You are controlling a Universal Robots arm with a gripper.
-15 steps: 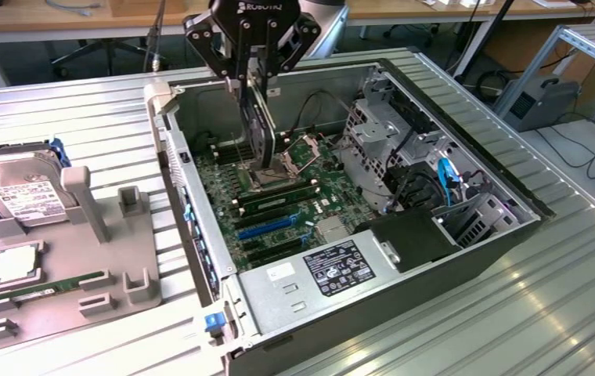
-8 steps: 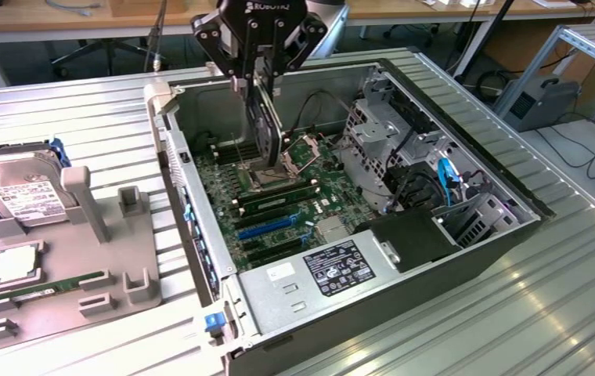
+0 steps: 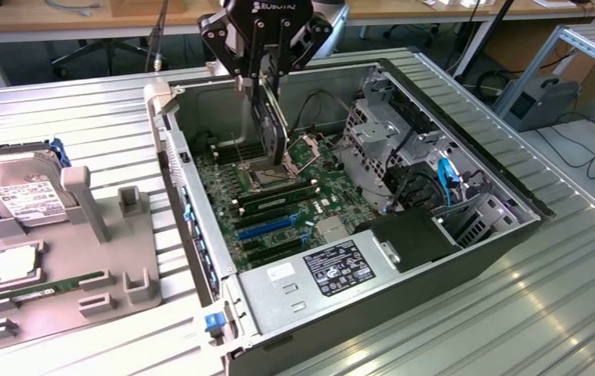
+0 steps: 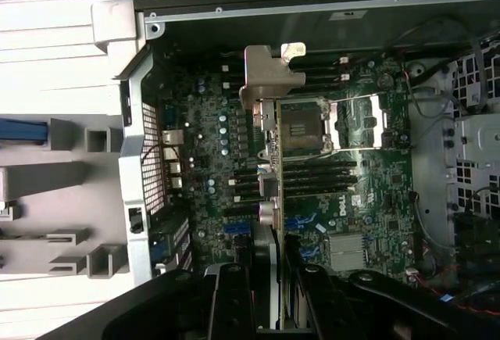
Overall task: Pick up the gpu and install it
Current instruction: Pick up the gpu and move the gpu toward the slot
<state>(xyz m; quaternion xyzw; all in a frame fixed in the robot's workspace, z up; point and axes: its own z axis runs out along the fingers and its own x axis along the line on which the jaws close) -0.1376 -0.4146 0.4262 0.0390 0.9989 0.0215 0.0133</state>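
The gpu (image 3: 270, 125), a thin dark card, hangs edge-down inside the open computer case (image 3: 308, 301), over the green motherboard (image 3: 324, 205) near the CPU socket (image 3: 272, 174). My gripper (image 3: 261, 72) is shut on its upper edge, above the motherboard. The wrist view looks straight down the card: the gpu (image 4: 270, 176) shows as a narrow strip running away from the gripper (image 4: 273, 309), and its silvery bracket (image 4: 267, 74) is at the far end. The blue expansion slots (image 3: 261, 229) lie lower on the board, toward the case front.
To the exterior view's left of the case a grey fixture tray (image 3: 73, 317) holds a silver hard drive (image 3: 21, 192), a green RAM stick (image 3: 52, 287) and a CPU (image 3: 13, 265). A drive cage (image 3: 381, 129) and cables (image 3: 444, 176) stand at the exterior view's right.
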